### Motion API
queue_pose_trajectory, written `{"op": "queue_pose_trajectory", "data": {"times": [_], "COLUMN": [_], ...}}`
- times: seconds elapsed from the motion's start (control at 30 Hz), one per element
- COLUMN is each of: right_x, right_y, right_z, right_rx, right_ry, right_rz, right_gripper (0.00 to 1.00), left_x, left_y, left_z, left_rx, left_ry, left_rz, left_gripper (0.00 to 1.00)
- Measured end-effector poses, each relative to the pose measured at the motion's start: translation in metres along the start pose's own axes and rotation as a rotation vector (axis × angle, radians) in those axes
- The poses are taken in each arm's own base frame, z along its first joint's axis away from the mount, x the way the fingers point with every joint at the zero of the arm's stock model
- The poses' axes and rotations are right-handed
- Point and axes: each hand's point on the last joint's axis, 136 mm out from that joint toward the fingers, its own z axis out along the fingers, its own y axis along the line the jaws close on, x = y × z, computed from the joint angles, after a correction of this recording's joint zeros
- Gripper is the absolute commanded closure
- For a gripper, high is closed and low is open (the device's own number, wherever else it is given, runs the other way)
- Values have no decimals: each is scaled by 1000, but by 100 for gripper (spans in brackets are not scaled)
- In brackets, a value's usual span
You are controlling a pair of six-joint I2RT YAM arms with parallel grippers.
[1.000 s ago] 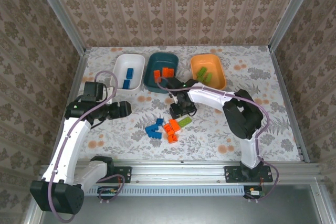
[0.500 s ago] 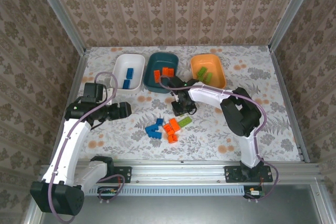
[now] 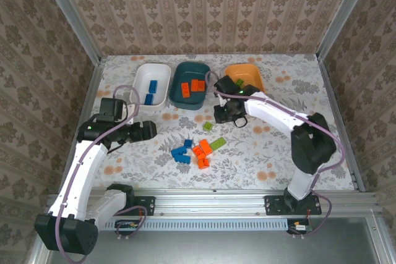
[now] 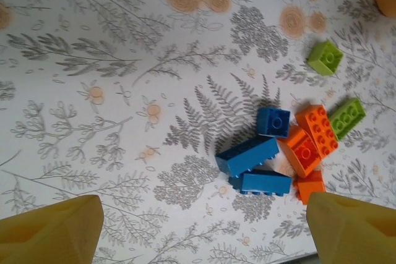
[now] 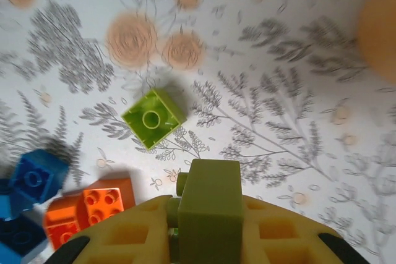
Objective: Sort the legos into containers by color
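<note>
Near the orange bin (image 3: 245, 67) | my right hand (image 3: 224, 114) holds a green lego (image 5: 209, 203) tight | bin lies just past it, far-right | left hand (image 4: 201, 227) wide open, empty.

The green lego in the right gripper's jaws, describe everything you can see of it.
The light green lego is a smooth, blocky plastic brick. Its facing side is plain, and what looks like a stud pokes out at its left edge. It sits clamped between the yellow jaws of the right gripper, which press it from both sides. It hangs above the floral table, touching nothing else.
</note>
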Motion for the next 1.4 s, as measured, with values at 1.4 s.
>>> {"op": "queue_pose_trajectory", "data": {"times": [1.4], "right_x": [-197], "right_y": [-157], "right_z": [77], "right_rx": [-98], "right_ry": [-203], "right_rz": [366], "right_gripper": [61], "left_x": [77], "left_y": [-38], "left_z": [71], "left_rx": [1], "left_ry": [296], "left_rz": [105], "left_gripper": [9]}}
